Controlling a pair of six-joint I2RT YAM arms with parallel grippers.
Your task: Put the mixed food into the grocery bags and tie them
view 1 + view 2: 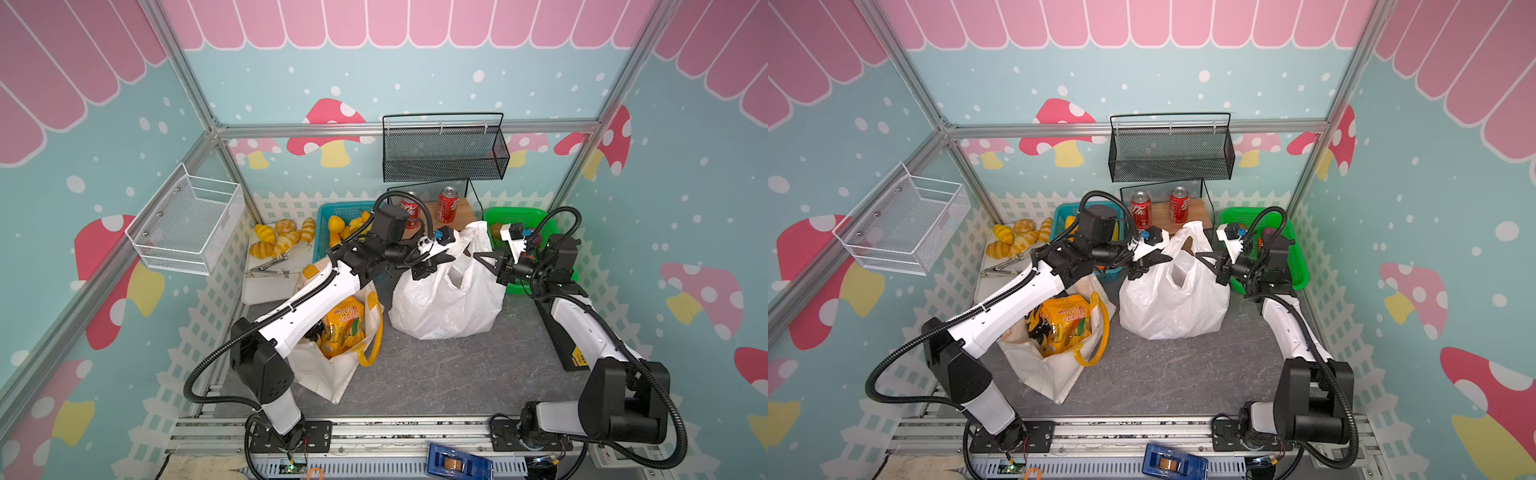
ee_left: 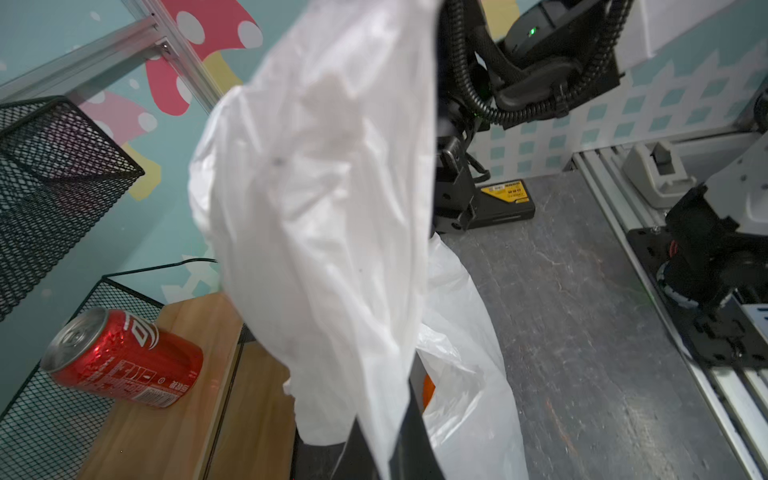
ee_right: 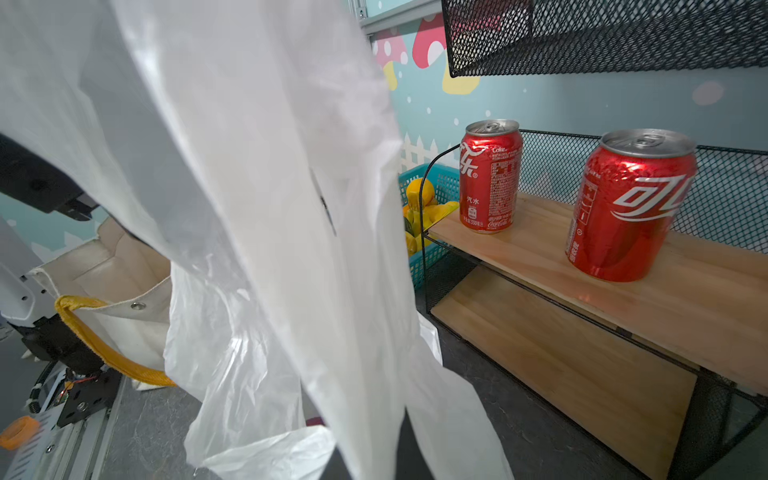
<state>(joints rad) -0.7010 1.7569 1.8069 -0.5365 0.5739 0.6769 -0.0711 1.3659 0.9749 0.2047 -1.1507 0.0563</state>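
white plastic bag (image 1: 446,299) sits upright in the middle of the table (image 1: 436,374), its two loop handles pulled up and apart; your left gripper (image 1: 440,261) is clamped on the handle on its side and your right gripper (image 1: 482,258) is clamped on the opposite one, with film draping across both wrist views. the thin film is the risk: i judge it can slip out of closed jaws as you cross the loops for the knot, or stretch and tear if you pull too hard. lift too much and the bag could tip, spilling the orange piece (image 2: 428,388) seen inside. behind it, a swing may knock the soda cans (image 1: 448,205). the canvas tote (image 1: 332,374), just beside on the left, holds the orange-yellow snack packet (image 1: 343,326) and is untied
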